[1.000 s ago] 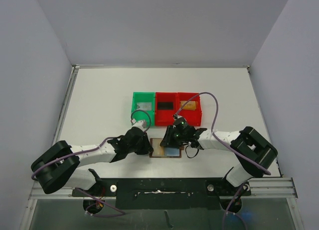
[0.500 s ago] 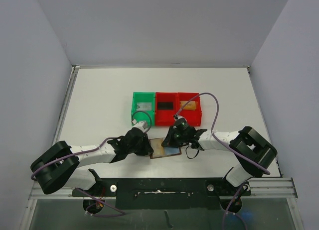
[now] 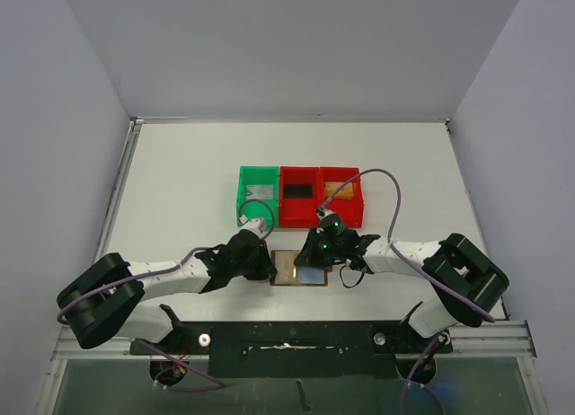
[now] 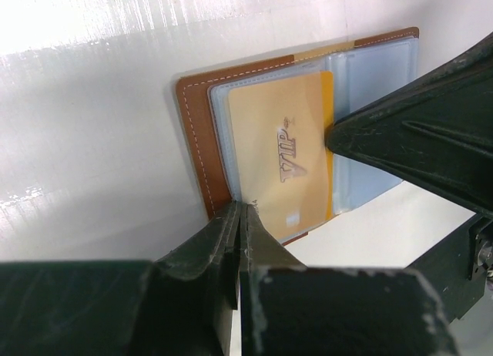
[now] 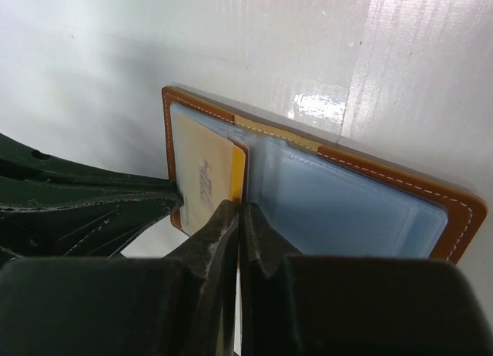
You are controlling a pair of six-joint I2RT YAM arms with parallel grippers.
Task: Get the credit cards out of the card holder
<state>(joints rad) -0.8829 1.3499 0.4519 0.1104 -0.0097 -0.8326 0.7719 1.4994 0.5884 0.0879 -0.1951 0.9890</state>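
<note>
Item 1, card holder (image 3: 305, 281): I see it lying open on the table (image 3: 180, 181), front centre, between both arms; brown leather, pale blue sleeves inside.
Item 2, gold card (image 4: 281, 152): marked VIP, sitting in the left half.
Item 3, left gripper (image 4: 240, 213): fingers pressed together, tips at the holder's outer left edge; I cannot tell whether they nip anything.
Item 4, right gripper (image 5: 240, 209): fingers pressed together, tips at the gold card's edge beside the fold; grip on it unclear to me.
Item 5, behind: a green bin (image 3: 259, 174) and two red bins (image 3: 301, 172) in a row.
</note>
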